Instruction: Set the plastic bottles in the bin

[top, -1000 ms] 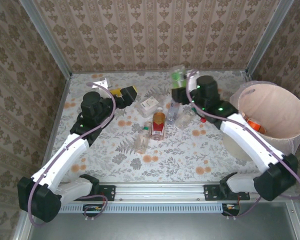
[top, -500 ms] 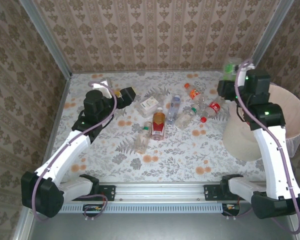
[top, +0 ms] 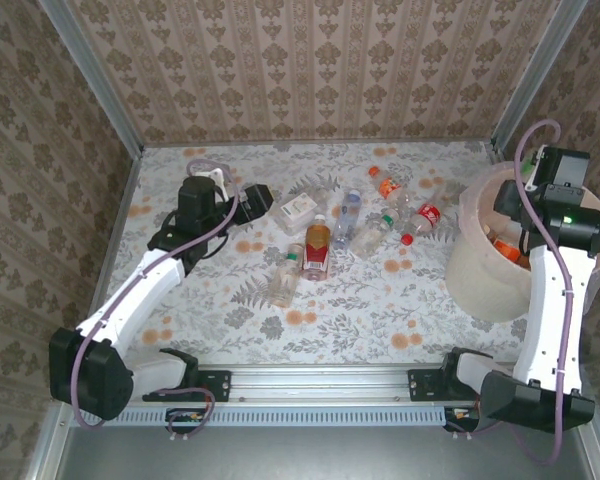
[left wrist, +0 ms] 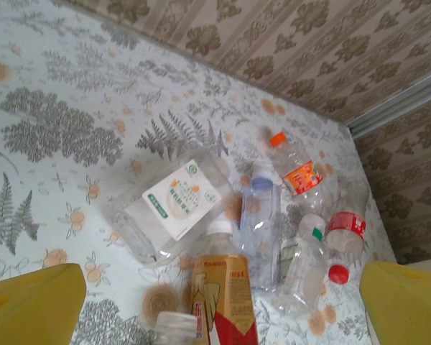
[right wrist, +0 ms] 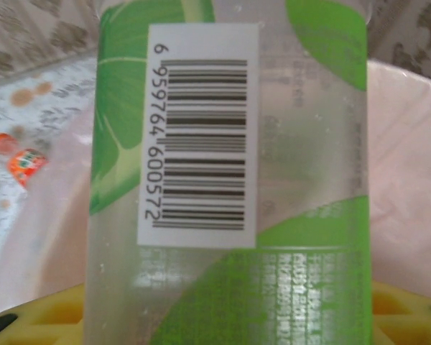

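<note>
Now, near bottles: a clear bottle with a pale cap [top: 285,283] and an amber bottle with a red label [top: 317,250] lie at the centre of the surface [top: 380,320], just where they lay a second ago.
Left end effector [top: 255,200]: jaws spread wide and empty, at about 10 o'clock. It has turned a little toward the pile. Its yellow fingers [left wrist: 36,302] frame a flattened white-labelled bottle [left wrist: 179,208].
Far cluster: a blue-capped bottle [top: 348,215], a green-capped bottle [top: 373,232], a red-labelled bottle [top: 425,215] and an orange-capped bottle [top: 388,186] lie close together at 12 to 1 o'clock, unmoved.
Bin [top: 580,215]: stands at 2 to 3 o'clock with something orange [top: 510,250] already inside.
Right end effector [right wrist: 223,313]: clamped on a green-labelled bottle [right wrist: 230,180]. Within the last second it has swung from the far middle of the surface to above the bin's far side.
Meaning: the carry looks finished, with pale pink wall showing behind the held bottle. Letting go should be all this bottle needs, and several bottles on the surface are left to fetch.
</note>
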You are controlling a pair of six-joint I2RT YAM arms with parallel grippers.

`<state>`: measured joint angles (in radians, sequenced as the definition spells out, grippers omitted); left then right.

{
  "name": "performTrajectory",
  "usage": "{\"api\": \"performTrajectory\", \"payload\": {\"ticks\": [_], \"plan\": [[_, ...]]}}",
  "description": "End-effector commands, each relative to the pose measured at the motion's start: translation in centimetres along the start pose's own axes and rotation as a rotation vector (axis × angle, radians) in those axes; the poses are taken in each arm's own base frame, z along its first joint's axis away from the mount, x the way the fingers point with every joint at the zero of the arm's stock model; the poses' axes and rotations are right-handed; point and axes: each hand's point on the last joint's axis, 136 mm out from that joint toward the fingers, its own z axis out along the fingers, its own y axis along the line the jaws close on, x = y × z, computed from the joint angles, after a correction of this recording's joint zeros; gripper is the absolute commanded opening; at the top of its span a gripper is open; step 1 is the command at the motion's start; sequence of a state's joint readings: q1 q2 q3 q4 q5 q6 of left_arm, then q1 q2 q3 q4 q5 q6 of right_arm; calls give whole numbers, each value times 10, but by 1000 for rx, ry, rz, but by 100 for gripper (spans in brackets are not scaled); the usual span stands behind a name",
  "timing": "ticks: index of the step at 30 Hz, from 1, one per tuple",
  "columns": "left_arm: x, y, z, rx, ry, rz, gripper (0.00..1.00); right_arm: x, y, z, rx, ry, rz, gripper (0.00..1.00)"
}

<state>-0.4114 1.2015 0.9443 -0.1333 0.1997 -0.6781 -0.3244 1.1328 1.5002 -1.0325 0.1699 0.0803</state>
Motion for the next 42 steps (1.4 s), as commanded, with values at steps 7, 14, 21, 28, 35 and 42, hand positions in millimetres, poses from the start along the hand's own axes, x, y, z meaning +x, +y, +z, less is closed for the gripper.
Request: {"api": "performTrajectory", "payload": {"ticks": [7, 14, 21, 28, 35, 42], "plan": [[57, 29, 2, -87, 213, -45, 100, 26, -42, 24, 194, 125, -18, 57], [88, 49, -2, -176, 292, -5, 100, 29, -48, 30, 229, 135, -21, 75], [117, 49, -3, -218, 358, 75, 100, 28, -51, 29, 246, 130, -5, 83], [137, 58, -3, -264, 395, 107, 100, 19, -48, 21, 225, 52, 42, 89], [150, 62, -3, -294, 427, 162, 100, 4, -30, 1, 102, -85, 110, 100], [158, 66, -4, -326, 466, 238, 100, -11, 17, -25, -148, -218, 133, 100]]}}
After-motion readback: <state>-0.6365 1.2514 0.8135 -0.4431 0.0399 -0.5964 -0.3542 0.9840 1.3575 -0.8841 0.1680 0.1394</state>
